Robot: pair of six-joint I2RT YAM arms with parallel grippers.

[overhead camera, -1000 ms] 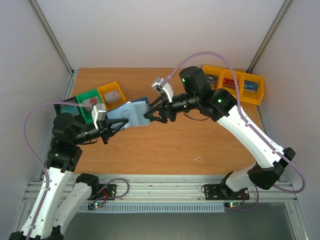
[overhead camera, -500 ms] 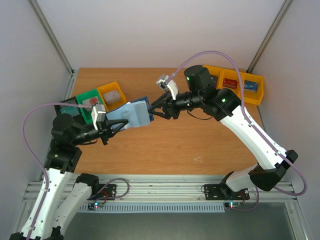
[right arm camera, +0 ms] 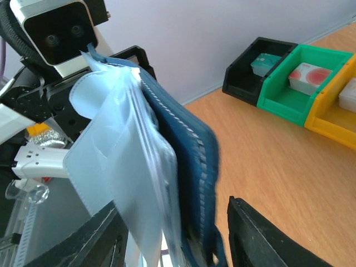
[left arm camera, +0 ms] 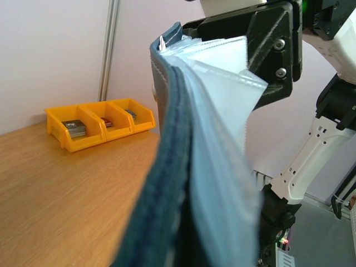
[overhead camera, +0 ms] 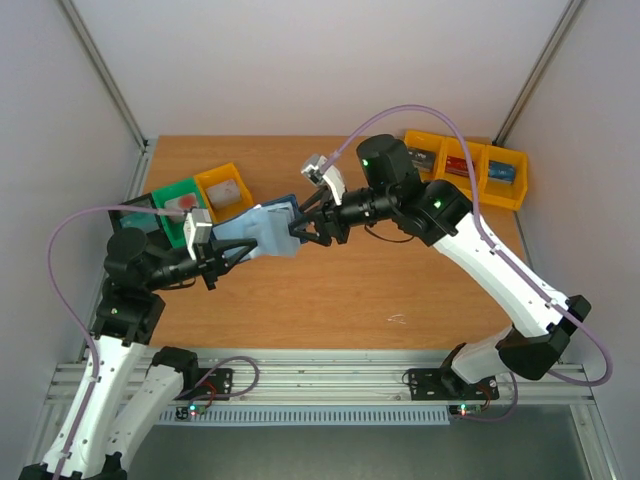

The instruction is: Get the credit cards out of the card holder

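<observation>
Over the table middle: small navy-blue soft bifold card holder (overhead camera: 262, 228) hangs in the air, opened out, pale grey-blue lining facing up. It spans from one gripper to the other, off the board.
surface: brown wood-grain table top (overhead camera: 400, 290); arm bases sit on a slotted aluminium rail (overhead camera: 330, 372) at its near edge.
room: plain pale walls (overhead camera: 300, 60) on three sides, grey metal posts (overhead camera: 105, 75) rising at the back corners.
far right corner: row of three yellow plastic bins (left arm camera: 83, 143), with dark and red flat items inside.
far left: black plastic bin (right arm camera: 239, 83), green plastic bin (right arm camera: 283, 103) and single yellow bin (right arm camera: 334, 125) stand side by side. The green one holds a white piece with red spots.
left gripper (overhead camera: 238, 250): closed tight on the card holder's left end. Its own camera sees the navy cover edge-on, with the fingers hidden behind it.
right gripper (overhead camera: 298, 228): jaws part-way apart, straddling the card holder's right end. Black fingers (right arm camera: 261, 233) stand either side of cover and lining. The end is blurred, so whether the pads press it, can't tell.
credit cards: lining and clear sleeves fan out, and I can't tell if any are in the pockets. The thin pale edge (left arm camera: 162, 42) at the top of the fold may be one.
</observation>
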